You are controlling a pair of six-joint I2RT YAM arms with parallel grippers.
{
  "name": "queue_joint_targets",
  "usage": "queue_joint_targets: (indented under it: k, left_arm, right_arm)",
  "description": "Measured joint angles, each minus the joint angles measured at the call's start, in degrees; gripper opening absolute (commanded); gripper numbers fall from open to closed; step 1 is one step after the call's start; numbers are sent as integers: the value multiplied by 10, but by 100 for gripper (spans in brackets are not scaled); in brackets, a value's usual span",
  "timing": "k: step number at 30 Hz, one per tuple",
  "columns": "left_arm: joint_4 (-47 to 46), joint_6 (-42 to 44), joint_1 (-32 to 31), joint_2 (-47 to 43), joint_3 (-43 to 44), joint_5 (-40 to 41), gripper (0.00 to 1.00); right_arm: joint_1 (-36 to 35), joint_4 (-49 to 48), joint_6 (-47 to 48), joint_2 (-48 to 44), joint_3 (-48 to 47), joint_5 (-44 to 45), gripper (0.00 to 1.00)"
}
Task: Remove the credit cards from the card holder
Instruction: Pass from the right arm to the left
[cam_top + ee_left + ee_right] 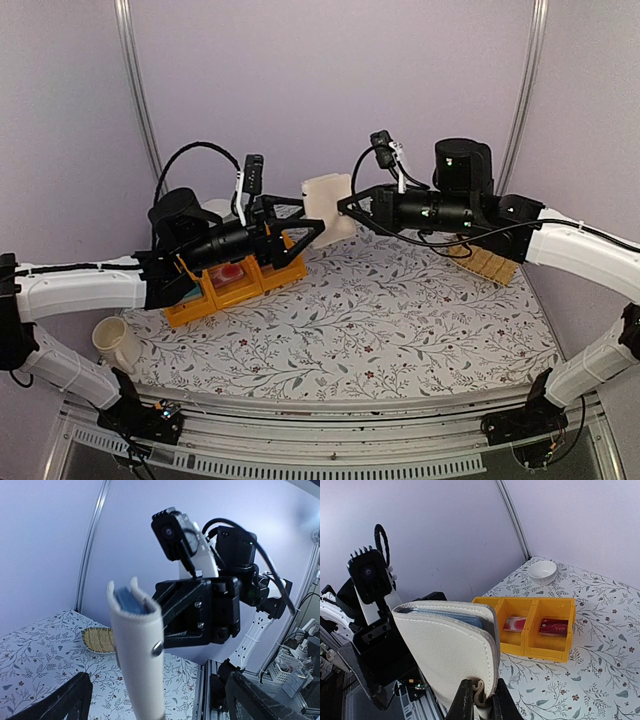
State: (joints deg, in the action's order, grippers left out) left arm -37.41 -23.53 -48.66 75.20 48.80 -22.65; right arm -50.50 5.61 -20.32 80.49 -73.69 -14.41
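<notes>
The card holder (pixel 326 196) is a whitish-covered booklet held in the air above the back of the table. My right gripper (pixel 346 206) is shut on its lower edge, which shows between the fingers in the right wrist view (pixel 480 706). Pale blue-grey leaves (pixel 451 616) show between its covers; no card can be made out inside. My left gripper (pixel 312 232) is open. In the left wrist view its fingers (pixel 67 700) stand wide apart on either side of the holder (pixel 137 650), not touching it. A red card (pixel 515 624) and a dark red card (pixel 554 627) lie in the yellow bins (pixel 555 652).
The yellow bins (pixel 190 308) stand at the left under my left arm. A white bowl (pixel 542 571) sits behind them. A cream cup (pixel 116 345) stands at the near left. A woven straw basket (pixel 487 264) lies at the right, also in the left wrist view (pixel 97 640).
</notes>
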Motion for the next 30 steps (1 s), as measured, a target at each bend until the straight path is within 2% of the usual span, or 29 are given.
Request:
queue_joint_targets:
  k: [7, 13, 16, 20, 26, 30]
  left_arm:
    - [5, 3, -5, 29, 32, 14, 77]
    - [-4, 14, -9, 30, 68, 20, 77]
    - [-9, 16, -13, 31, 68, 24, 74]
    - [-22, 19, -20, 33, 68, 27, 61]
    - [-42, 23, -23, 42, 68, 28, 31]
    - [-47, 26, -26, 52, 70, 28, 30]
  right_arm:
    - [0, -2, 48, -48, 0, 15, 2]
    - [0, -5, 78, -53, -1, 19, 2]
    - [0, -6, 90, -53, -1, 18, 2]
    - [0, -13, 97, -53, -1, 16, 2]
    - [0, -23, 102, -53, -1, 3, 2]
    - [2, -22, 107, -51, -1, -1, 2]
